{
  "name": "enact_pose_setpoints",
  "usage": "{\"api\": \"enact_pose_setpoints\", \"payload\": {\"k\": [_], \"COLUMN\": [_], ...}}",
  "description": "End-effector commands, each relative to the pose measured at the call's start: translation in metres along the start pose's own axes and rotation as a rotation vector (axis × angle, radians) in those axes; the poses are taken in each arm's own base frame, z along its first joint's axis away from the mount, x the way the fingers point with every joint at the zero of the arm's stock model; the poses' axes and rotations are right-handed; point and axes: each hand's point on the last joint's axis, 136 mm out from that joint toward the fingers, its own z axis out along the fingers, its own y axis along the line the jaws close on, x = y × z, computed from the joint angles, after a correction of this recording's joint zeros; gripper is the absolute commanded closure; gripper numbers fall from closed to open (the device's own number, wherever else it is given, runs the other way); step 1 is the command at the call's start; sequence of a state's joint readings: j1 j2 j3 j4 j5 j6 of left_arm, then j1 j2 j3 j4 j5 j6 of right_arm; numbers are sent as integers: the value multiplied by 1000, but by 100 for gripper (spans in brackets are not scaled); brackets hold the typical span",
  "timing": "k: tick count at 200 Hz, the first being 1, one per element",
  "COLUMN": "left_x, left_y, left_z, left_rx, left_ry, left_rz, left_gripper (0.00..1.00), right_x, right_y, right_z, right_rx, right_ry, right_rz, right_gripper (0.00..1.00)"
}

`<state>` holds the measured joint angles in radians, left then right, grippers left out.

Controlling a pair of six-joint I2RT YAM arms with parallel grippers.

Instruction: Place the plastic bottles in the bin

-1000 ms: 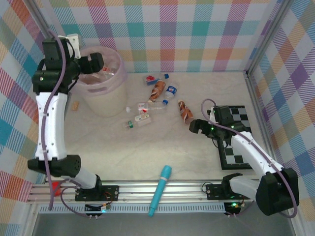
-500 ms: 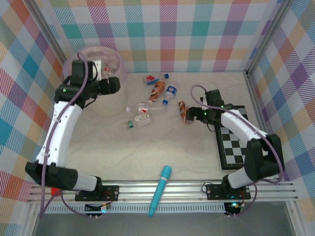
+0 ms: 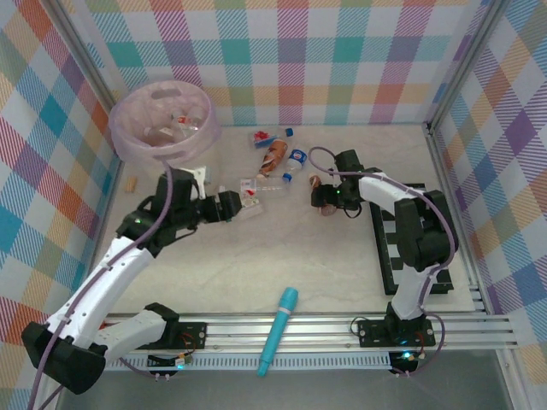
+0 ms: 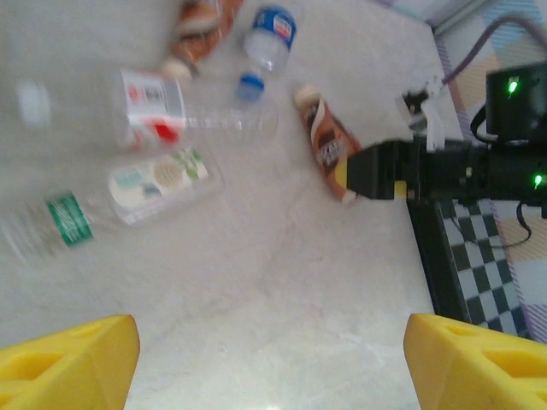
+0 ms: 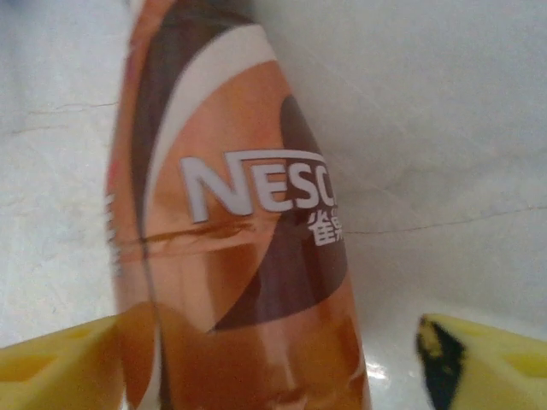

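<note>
Bottle (image 5: 239,256), the brown one, lies flat inside my right claw (image 5: 265,363): jaws astride it for the pickup, a gap showing on one side, so no grip yet. Its cap and base are cut off. My left claw (image 4: 273,367) hangs wide and empty, pointed at the clear bottles (image 4: 162,175), which blur. Far back stands the bin (image 3: 145,154), a few things in it, too murky to name.

Overhead camera looks down on whole desk (image 3: 256,256). Left wrist sees brown bottle (image 4: 329,143) from afar, right wrist close-up.
</note>
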<state>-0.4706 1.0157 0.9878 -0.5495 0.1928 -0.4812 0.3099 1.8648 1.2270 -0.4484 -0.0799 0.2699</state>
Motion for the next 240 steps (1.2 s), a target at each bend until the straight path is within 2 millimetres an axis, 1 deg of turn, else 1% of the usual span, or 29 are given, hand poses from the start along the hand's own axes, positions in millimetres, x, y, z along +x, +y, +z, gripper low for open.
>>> {"api": "enact_pose_setpoints", "payload": {"k": [1,18,43,47,50,56,86,98,123,139,157,176,192,198,212,223,240], "left_x": [-10,-10,-14,-13,-18,-20,-23,-25,-34,-38,-42,-46,-47,-44,-40,-39,-40], "left_y": [-24,-25,-34,-35,-40,-43,-54,-63,-83,-90,-96,-106,-119,-126,-136,-139,-142], "left_z": [2,9,18,20,21,22,35,39,47,55,66,81,95,102,115,124,132], "left_rx": [115,119,153,152,173,189,244,303,434,463,464,470,454,457,458,460,476], "left_ry": [-81,-82,-82,-73,-93,-96,-86,-86,-98,-108,-114,-123,-124,-112,-92,-88,-89], "left_rz": [-86,-99,-114,-118,-115,-118,-150,-179,-254,-279,-291,-309,-290,-277,-269,-277,-303], "left_gripper": [19,18,18,18,17,17,15,13,7,2,1,2,3,4,5,10,17], "right_x": [-10,-8,-5,-5,-4,-3,9,15,25,33,47,59,64,65,67,69,71], "right_y": [8,7,12,13,14,15,21,31,62,84,102,114,119,122,127,131,133], "right_z": [-5,-11,-26,-29,-31,-35,-49,-59,-92,-116,-133,-143,-149,-151,-154,-156,-159], "right_rx": [-23,-15,-37,-42,-45,-52,-91,-151,-343,-471,-544,-588,-618,-634,-661,-672,-676], "right_ry": [-24,-25,-36,-39,-42,-46,-41,-49,-113,-171,-200,-208,-224,-228,-233,-236,-242], "right_rz": [-24,-37,-50,-51,-52,-56,-63,-70,-93,-132,-181,-203,-195,-194,-202,-210,-220], "right_gripper": [24,29,37,37,38,39,41,41,42,42,42,42,42,42,42,42,42]}}
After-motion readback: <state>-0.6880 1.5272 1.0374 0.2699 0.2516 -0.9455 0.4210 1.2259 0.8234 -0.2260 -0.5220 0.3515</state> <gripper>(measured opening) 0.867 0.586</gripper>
